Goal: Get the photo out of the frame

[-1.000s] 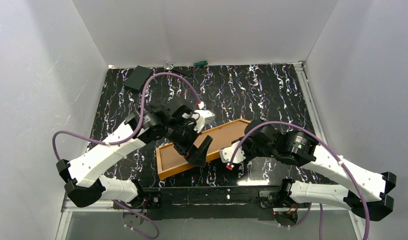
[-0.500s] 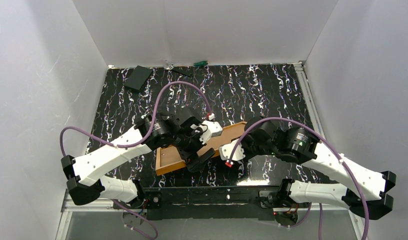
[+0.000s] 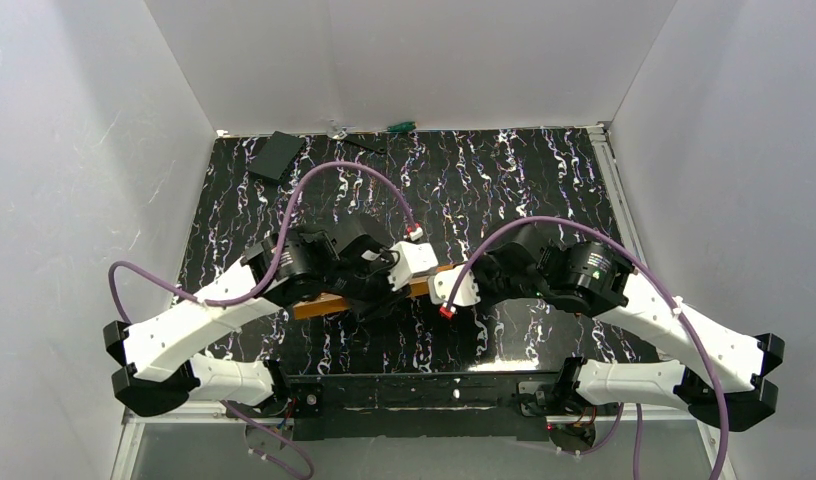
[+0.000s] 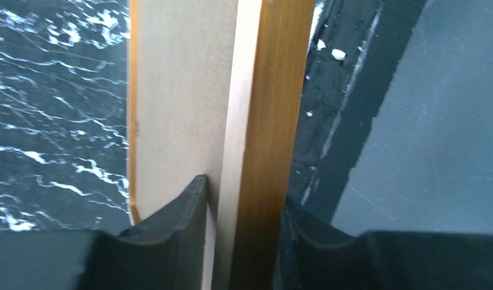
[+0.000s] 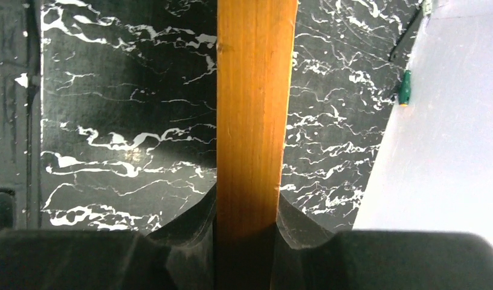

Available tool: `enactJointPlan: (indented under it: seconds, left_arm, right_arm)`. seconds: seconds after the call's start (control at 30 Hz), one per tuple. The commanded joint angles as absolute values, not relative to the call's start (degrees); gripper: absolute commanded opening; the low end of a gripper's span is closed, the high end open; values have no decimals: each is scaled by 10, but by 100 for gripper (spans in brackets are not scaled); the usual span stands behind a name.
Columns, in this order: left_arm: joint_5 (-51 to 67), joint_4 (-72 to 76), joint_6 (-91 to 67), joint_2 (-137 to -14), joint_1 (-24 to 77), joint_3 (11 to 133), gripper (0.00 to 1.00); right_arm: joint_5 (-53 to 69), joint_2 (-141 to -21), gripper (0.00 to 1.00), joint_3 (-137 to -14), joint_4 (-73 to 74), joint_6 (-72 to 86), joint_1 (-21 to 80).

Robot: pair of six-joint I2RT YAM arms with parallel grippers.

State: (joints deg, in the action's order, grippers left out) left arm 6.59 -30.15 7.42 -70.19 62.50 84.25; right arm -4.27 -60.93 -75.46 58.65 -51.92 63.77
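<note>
Top external view shows one black, white-veined table (image 3: pixel 544 180) between white walls, with two white-and-black arms reaching from the bottom edge toward the centre. The left arm (image 3: pixel 204 320) and the right arm (image 3: pixel 674 325) each trail one purple cable, two in all. Between their wrists the frame (image 3: pixel 319 305) stands on edge at picture centre, seen as a thin orange strip. The arms cover most of its length.

In the left wrist view the left gripper (image 4: pixel 244 241) pinches a wooden rail of the frame (image 4: pixel 271 121), one dark finger (image 4: pixel 177 229) on each side. The photo (image 4: pixel 183 90) sits inside the frame, left of that rail, showing only its plain pale board back.

In the right wrist view the right gripper (image 5: pixel 247 241) clamps another rail (image 5: pixel 250 109), which runs straight up the middle of the picture.

One flat black box (image 3: pixel 276 156) lies at the table's upper left corner. One green-handled tool (image 3: pixel 400 126) lies by the back wall, upper centre, and also shows at the right of the right wrist view.
</note>
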Motion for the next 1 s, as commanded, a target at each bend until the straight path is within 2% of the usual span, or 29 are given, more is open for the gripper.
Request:
enactJointPlan:
  seconds: [0.0, 0.13, 0.5, 0.7, 0.83, 0.97]
  left_arm:
    - [64, -394, 41, -715, 613, 846, 14]
    - [58, -407, 48, -721, 613, 858, 0]
    - [66, -449, 62, -776, 602, 935, 0]
    - [105, -487, 42, -841, 560, 1001, 0]
    - [137, -505, 53, -867, 533, 1031, 0]
    - [137, -523, 72, -877, 533, 1047, 0]
  right_arm:
    - [-11, -594, 1, -779, 614, -494, 642]
    - [-21, -576, 1, -777, 597, -471, 642]
    - [-4, -459, 1, -820, 527, -380, 642]
    - [36, -365, 1, -754, 429, -353, 642]
    - [38, -341, 1, -733, 448, -373, 642]
    - [13, -386, 1, -767, 520, -388, 643]
